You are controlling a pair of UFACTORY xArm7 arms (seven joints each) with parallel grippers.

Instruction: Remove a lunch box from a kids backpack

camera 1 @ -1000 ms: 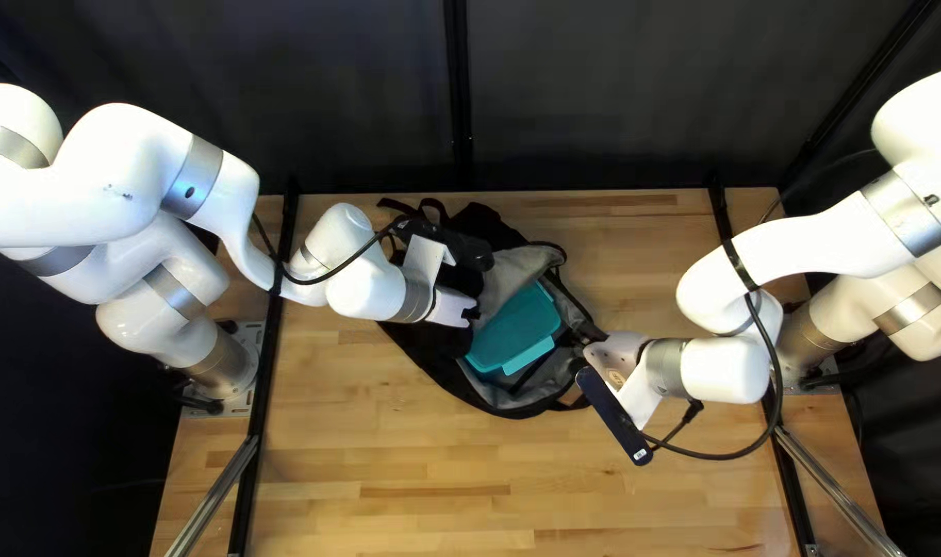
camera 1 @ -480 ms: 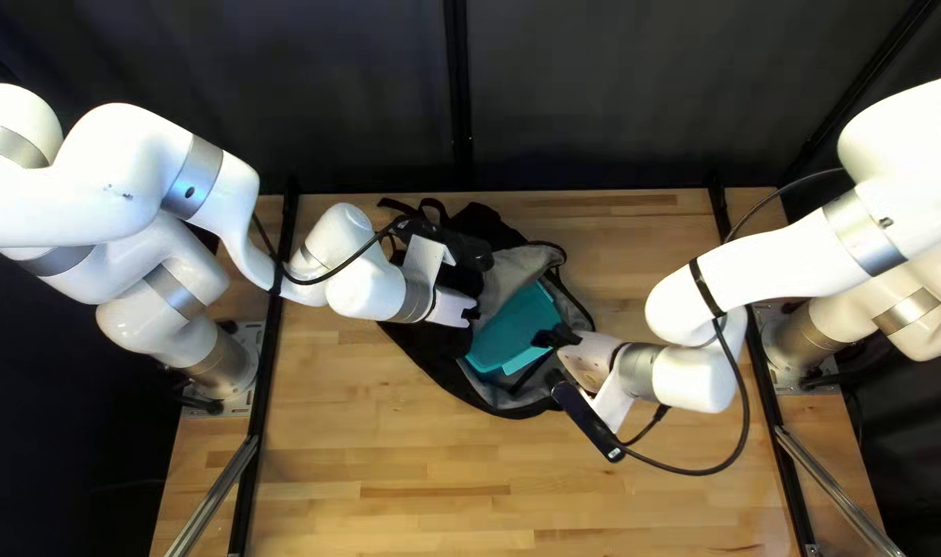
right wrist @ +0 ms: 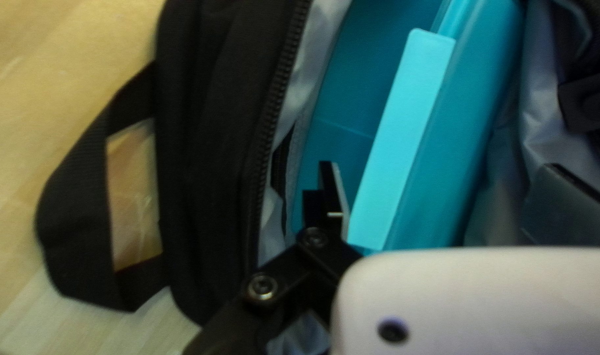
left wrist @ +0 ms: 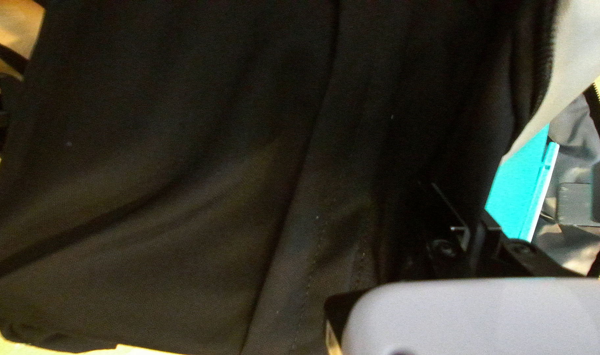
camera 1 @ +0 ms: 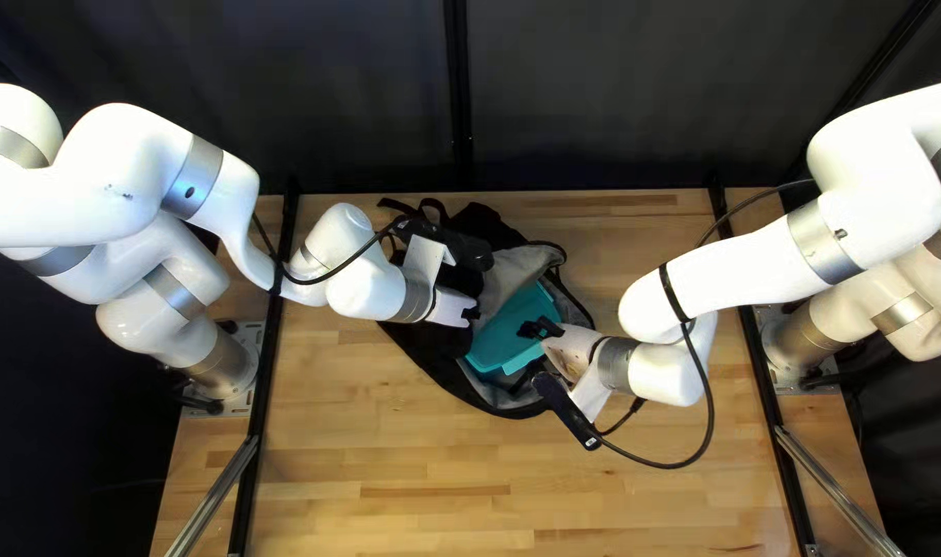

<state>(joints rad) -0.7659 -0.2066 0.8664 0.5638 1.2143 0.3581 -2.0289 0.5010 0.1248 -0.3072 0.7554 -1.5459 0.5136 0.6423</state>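
Note:
The black backpack (camera 1: pixel 429 356) lies open on the table, a teal lunch box (camera 1: pixel 522 309) inside its grey lining. My left gripper (camera 1: pixel 472 313) is at the opening's left edge. In the left wrist view, the left gripper (left wrist: pixel 469 231) is shut on the black cloth (left wrist: pixel 247 131) of the backpack beside the lunch box (left wrist: pixel 518 184). My right gripper (camera 1: pixel 537 330) is over the lunch box's right part. In the right wrist view, the right gripper (right wrist: pixel 444 190) stands open, fingers wide apart, the lunch box (right wrist: pixel 444 151) with its lighter latch between them; contact cannot be told.
A zipper (right wrist: pixel 273 118) edges the bag's opening, and a black strap loop (right wrist: pixel 70 197) sticks out beside it. Black rails (camera 1: pixel 264 361) run along both sides of the wooden table (camera 1: pixel 408 464). Each arm has a hanging cable.
My right gripper has moved leftward in the top left view, from the bag's right edge to over the lunch box. The left arm and the backpack look unmoved.

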